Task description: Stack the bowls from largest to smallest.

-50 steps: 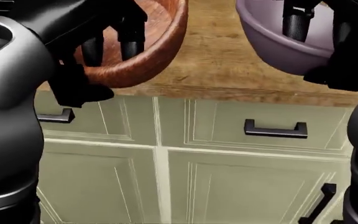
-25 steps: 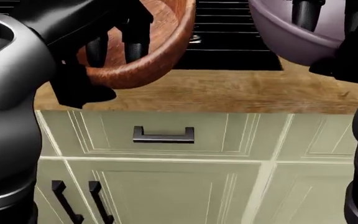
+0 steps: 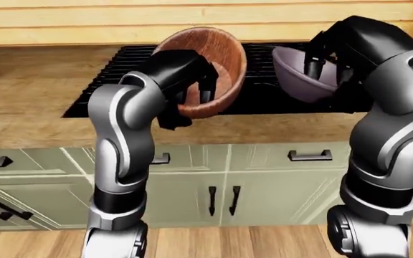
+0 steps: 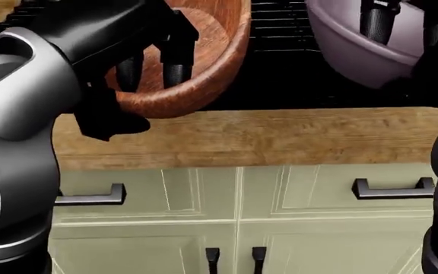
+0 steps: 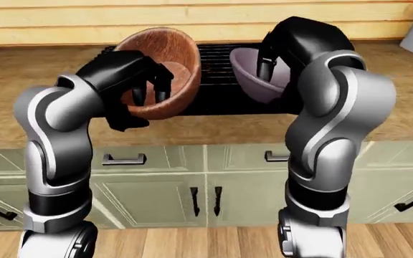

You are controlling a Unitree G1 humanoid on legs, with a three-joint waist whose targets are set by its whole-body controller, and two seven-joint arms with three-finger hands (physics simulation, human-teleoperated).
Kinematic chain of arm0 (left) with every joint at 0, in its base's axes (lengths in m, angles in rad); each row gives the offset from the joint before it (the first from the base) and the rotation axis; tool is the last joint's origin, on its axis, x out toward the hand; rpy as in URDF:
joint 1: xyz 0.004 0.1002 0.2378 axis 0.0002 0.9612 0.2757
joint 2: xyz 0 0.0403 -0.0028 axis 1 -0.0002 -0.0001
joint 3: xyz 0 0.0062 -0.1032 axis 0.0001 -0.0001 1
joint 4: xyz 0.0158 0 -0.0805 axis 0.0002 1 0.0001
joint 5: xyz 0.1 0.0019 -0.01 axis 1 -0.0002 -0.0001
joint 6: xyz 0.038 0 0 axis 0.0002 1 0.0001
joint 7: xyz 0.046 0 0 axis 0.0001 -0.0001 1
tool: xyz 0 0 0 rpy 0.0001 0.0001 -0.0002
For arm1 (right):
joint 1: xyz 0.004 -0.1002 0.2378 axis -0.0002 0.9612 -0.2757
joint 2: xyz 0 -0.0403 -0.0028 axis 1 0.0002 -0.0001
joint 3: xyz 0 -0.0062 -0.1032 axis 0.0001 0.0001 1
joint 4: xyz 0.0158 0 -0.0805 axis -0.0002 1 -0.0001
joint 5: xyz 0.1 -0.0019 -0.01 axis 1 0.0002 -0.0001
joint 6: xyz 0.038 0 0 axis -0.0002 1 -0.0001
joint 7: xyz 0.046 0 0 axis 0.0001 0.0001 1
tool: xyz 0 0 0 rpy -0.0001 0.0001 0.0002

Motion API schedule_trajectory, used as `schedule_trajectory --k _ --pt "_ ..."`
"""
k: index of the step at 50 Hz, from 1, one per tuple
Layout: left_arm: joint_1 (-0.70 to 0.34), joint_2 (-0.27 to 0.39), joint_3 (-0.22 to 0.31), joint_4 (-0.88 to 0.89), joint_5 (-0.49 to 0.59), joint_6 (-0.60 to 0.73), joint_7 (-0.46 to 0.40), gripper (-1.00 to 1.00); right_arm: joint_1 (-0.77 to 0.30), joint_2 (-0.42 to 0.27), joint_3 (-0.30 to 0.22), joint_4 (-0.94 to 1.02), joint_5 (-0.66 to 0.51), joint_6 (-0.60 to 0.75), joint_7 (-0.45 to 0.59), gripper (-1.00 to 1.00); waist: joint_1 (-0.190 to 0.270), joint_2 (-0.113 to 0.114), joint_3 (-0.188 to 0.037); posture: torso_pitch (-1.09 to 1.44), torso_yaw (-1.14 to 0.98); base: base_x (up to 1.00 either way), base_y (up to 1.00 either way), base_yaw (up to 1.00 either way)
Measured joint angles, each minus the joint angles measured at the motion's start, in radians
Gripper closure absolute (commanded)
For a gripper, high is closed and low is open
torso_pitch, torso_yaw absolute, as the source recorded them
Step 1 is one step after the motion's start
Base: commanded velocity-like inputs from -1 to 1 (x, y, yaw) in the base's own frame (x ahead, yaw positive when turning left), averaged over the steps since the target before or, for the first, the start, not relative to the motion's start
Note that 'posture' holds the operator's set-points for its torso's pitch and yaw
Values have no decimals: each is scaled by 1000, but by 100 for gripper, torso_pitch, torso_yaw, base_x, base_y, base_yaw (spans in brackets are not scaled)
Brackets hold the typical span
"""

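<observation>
We take the black ridged stove (image 3: 264, 80), set flush into the wooden bench (image 3: 34, 102), as our landmark. Above its left half in the left-eye view we hold a brown wooden bowl (image 3: 224, 64), round and grained, tipped so its opening faces the camera and slightly left. Our left hand (image 3: 192, 88) pinches its near rim, two fingers (image 4: 175, 71) inside the bowl and the thumb under its outer wall. Above the stove's right half we hold a smooth mauve bowl (image 3: 296, 80), tilted with its opening up and to the right. Our right hand (image 3: 328, 64) grips its rim, fingers curled inside. The two bowls are apart. Below the stove, pale green panelled cabinet doors (image 3: 264, 188) carry black bar handles (image 3: 310, 156).
</observation>
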Motion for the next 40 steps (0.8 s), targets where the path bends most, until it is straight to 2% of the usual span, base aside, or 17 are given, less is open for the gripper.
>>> schedule_trajectory --k 3,5,7,9,11,17,19,21,24,26,28,29,30,32,35,37,40 --pt "-14 7 7 -1 -3 3 -12 100 -22 0 6 4 -2 1 5 100 2 13 -6 0 0 8 100 0" --pt "-23 11 19 -17 -3 5 -6 100 -35 -1 6 -2 1 -2 0 100 -1 50 8 0 0 7 100 0" --pt "-32 22 30 -22 -4 9 -4 100 -53 -2 10 1 3 -4 0 100 10 113 2 0 0 7 100 0" --pt "-16 35 45 -17 -3 18 -12 100 -40 13 29 -3 6 -7 10 100 28 107 21 0 0 7 100 0" --pt "-19 44 53 2 3 31 -27 100 -46 11 43 21 18 -10 28 100 36 112 18 0 0 8 100 0" --pt "-48 48 45 -19 -7 35 -27 100 -86 -1 21 2 6 -9 28 100 34 43 29 0 0 8 100 0" --pt "-64 49 42 -15 -11 36 -28 100 -96 -5 17 -3 2 -9 21 100 22 19 19 0 0 7 100 0" --pt "-54 41 32 -22 -15 35 -28 100 -74 -5 8 -2 -1 -9 16 100 5 16 21 0 0 8 100 0" --pt "-56 42 17 -12 -24 38 -52 100 -71 -8 7 21 -3 -4 30 100 8 1 -3 0 0 7 100 0" --pt "-74 45 25 -20 -22 42 -52 100 -85 -10 8 10 0 -5 30 100 8 21 1 0 0 5 50 50" --pt "-98 47 30 -39 -21 45 -46 100 -96 -17 -2 -10 -2 -5 24 100 40 104 26 0 0 1 0 100" --pt "-97 53 37 -46 -21 46 -43 100 -94 -11 -1 -24 -4 -5 20 100 60 130 38 0 0 1 0 100" --pt "-82 59 44 -50 -17 49 -46 100 -80 0 10 -30 -3 -5 24 100 78 125 44 0 0 2 0 100" --pt "-66 61 55 -34 -3 63 -64 100 -72 1 37 -4 13 -6 53 100 102 110 28 0 0 0 50 50" --pt "-78 64 71 -36 16 79 -76 100 -88 -6 47 5 33 -11 75 100 94 33 50 0 0 0 21 0" --pt "-85 58 60 -50 10 77 -74 100 -87 -14 27 -12 25 -6 72 100 73 36 56 0 0 0 0 0" --pt "-95 58 47 -52 -4 71 -79 100 -106 -26 11 -15 11 3 70 100 46 52 38 0 0 0 0 0"
